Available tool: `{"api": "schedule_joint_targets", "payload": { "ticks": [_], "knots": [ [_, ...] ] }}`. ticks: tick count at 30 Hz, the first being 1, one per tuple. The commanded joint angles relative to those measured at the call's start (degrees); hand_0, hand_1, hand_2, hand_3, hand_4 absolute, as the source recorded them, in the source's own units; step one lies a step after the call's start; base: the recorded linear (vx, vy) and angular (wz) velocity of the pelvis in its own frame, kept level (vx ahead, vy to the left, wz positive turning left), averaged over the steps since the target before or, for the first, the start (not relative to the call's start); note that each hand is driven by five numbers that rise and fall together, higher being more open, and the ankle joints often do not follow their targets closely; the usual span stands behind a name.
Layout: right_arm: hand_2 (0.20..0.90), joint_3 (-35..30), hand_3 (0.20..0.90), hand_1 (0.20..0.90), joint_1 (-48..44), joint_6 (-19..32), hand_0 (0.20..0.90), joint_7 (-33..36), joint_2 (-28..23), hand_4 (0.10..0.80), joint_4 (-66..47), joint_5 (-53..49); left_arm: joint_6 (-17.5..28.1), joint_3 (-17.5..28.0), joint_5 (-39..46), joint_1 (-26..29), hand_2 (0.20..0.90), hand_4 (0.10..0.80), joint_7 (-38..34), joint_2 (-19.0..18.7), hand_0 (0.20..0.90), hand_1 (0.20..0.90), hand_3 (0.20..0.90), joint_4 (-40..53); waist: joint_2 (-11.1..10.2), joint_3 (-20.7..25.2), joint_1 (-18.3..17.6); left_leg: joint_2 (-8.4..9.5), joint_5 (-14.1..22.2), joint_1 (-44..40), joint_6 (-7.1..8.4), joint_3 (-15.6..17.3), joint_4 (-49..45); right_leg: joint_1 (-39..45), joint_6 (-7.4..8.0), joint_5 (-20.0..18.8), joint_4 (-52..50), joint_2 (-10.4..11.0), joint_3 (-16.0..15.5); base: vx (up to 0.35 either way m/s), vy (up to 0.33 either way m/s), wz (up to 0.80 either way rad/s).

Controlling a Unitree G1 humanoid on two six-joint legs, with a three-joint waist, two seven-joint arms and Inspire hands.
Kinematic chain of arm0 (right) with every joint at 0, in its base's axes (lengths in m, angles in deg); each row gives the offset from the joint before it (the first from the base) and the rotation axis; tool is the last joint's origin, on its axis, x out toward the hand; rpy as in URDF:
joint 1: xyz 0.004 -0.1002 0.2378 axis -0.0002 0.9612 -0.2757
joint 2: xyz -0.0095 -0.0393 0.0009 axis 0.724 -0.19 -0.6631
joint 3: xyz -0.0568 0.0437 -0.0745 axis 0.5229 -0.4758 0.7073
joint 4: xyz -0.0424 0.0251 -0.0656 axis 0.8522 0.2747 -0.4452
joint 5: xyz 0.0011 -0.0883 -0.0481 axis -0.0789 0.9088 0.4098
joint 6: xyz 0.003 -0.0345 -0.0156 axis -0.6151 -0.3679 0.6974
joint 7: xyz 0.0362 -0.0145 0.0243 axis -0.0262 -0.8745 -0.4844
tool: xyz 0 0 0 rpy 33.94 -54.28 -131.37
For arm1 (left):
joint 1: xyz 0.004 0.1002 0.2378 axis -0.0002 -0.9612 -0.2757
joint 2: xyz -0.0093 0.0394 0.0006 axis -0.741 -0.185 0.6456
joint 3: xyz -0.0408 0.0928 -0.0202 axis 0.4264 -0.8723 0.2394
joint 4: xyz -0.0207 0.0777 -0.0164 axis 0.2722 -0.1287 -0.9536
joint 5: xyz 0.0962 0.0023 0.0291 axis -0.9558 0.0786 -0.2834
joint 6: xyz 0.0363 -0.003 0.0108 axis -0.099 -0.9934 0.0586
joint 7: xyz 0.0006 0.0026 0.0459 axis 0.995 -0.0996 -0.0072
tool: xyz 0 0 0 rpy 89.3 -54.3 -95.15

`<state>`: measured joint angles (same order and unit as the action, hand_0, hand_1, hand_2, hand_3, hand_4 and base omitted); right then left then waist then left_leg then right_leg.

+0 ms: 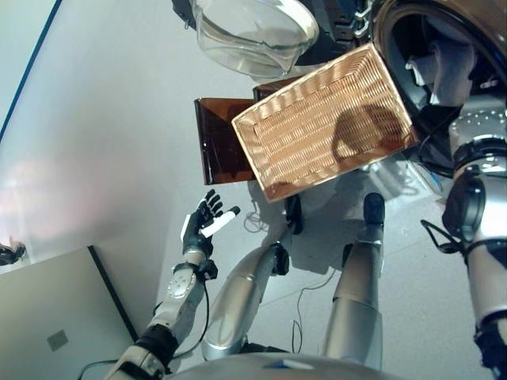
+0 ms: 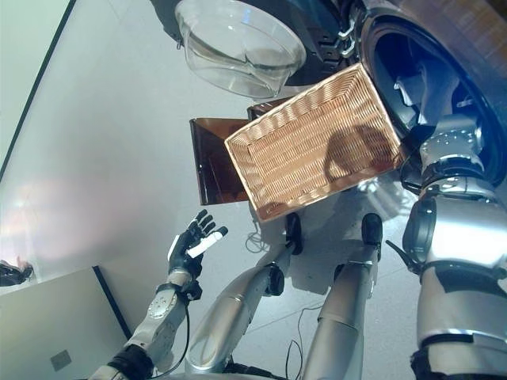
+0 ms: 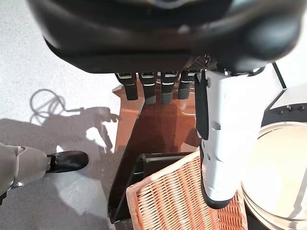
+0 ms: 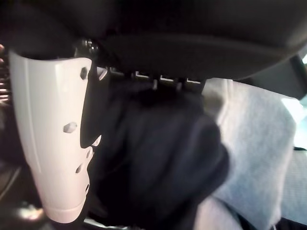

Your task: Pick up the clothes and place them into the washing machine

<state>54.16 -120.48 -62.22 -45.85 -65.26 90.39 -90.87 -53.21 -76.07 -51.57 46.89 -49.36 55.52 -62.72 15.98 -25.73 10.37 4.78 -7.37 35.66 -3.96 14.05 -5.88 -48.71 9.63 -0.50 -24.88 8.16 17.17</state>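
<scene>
Left hand (image 1: 203, 223) hangs with fingers (image 3: 152, 89) straight; right arm reaches forward.

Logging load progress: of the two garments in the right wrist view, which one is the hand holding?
The dark garment: the right hand has it between thumb and fingers. The light grey garment lies beside it, ungripped.

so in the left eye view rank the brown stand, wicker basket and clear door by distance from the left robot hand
1. Brown stand, just ahead of the open left robot hand.
2. Wicker basket, empty, beside the stand toward the robot's right.
3. Clear door of the washing machine, beyond the basket, farthest.
</scene>
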Motion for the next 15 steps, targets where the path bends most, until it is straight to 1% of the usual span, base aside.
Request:
{"api": "schedule_joint_targets", "payload": {
  "ticks": [1, 15],
  "knots": [
    [0.900, 7.6, 0.900, 0.900, -11.9, 6.2, 0.900, 0.1, -9.6, 0.800, -7.4, 1.1, 2.5, 0.8, 1.2, -0.1, 0.900, 0.800, -2.0, -1.1, 0.900, 0.900, 0.900, 1.9, 8.7, 1.0, -0.8, -4.46, -1.4, 4.4, 6.77, -1.5, -1.6, 2.9, -6.52, 7.9, -6.9, -2.9, -0.6, 0.000, 0.000, 0.00],
    [0.900, 5.1, 0.900, 0.900, -9.4, 7.7, 0.900, -0.2, -6.1, 0.800, -9.3, -0.6, 2.6, 1.3, 1.3, 0.0, 0.900, 0.800, -2.4, -0.8, 0.900, 0.900, 0.900, 1.2, 8.8, 1.3, -1.0, -4.38, -1.4, 3.8, 6.69, -1.1, -1.3, 3.3, -6.59, 8.0, -6.8, -3.0, -0.3, 0.000, 0.000, 0.00]
  ]
}}
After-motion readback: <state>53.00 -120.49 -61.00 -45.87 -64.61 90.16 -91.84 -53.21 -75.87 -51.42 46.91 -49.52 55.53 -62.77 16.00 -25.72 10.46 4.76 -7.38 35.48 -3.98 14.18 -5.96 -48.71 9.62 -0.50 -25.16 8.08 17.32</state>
